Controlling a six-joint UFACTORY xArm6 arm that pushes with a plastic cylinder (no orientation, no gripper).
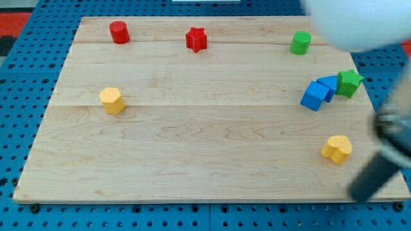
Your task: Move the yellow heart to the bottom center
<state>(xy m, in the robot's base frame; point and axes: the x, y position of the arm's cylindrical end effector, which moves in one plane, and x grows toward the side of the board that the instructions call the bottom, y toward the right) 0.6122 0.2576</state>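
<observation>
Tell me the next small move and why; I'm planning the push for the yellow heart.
Probably bring my tip up to the heart's right side, then push left. The heart sits near the board's lower right; the tip is below and right of it, apart. Bottom center lies to the view's left and slightly lower.

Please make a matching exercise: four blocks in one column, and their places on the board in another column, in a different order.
Blocks:
1. red star
2. yellow heart
3. green cylinder
4. yellow hexagon

Places:
A. view's left, middle height
B. view's top, near the middle
C. view's bottom right
D. view's top right

Pairs: 1-B, 2-C, 3-D, 4-A

My tip is blurred at the right edge; its end cannot be made out.
</observation>
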